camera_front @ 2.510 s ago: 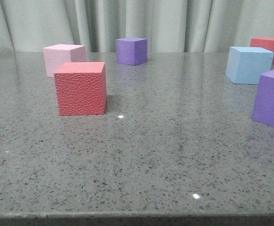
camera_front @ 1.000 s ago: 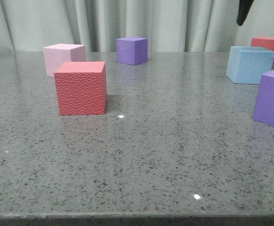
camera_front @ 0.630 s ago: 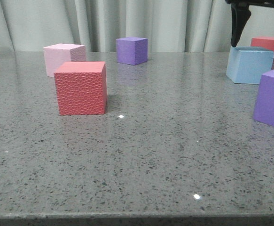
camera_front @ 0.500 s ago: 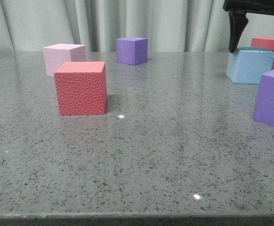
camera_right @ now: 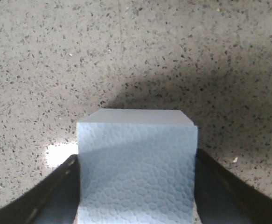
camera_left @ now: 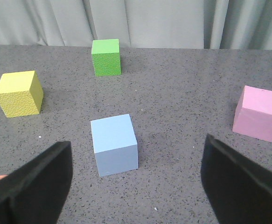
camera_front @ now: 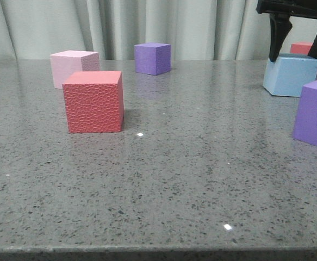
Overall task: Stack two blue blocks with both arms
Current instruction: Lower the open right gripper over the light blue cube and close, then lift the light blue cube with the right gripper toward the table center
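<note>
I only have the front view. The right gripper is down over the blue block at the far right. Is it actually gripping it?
Observer: Yes. In the right wrist view the right gripper has its fingers flush against opposite sides of the blue block, shut on it.
Operator: Where is the other blue one?
Observer: The left wrist view shows the second blue block on the table, between a yellow block and a pink block.
Operator: And the left gripper?
Observer: The left gripper is open wide, touching nothing.

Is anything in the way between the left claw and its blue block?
Nothing visible is. In the left wrist view the blue block sits alone on bare table ahead of the open left gripper; the yellow, green and pink cubes stand off to the sides.
</note>
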You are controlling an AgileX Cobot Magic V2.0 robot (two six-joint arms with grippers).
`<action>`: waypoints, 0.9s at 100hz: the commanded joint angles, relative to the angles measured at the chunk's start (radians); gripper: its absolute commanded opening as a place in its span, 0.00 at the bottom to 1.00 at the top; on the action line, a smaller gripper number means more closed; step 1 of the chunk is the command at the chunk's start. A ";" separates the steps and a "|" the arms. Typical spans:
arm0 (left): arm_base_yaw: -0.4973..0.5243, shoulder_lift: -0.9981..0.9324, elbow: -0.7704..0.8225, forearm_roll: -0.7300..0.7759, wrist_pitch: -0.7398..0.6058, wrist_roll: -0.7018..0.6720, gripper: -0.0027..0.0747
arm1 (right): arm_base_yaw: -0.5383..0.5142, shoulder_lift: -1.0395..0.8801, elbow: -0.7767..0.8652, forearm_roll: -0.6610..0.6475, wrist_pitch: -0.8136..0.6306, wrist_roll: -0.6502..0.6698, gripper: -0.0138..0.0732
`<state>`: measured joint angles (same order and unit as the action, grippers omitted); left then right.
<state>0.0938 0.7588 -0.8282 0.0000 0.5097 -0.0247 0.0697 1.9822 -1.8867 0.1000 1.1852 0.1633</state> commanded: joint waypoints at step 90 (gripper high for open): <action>0.003 -0.003 -0.044 -0.006 -0.032 -0.008 0.74 | 0.172 -0.053 -0.285 -0.107 0.087 0.149 0.66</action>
<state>0.0938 0.7588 -0.8340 0.0000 0.5388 -0.0247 0.1977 1.9822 -2.0969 0.0345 1.2416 0.2605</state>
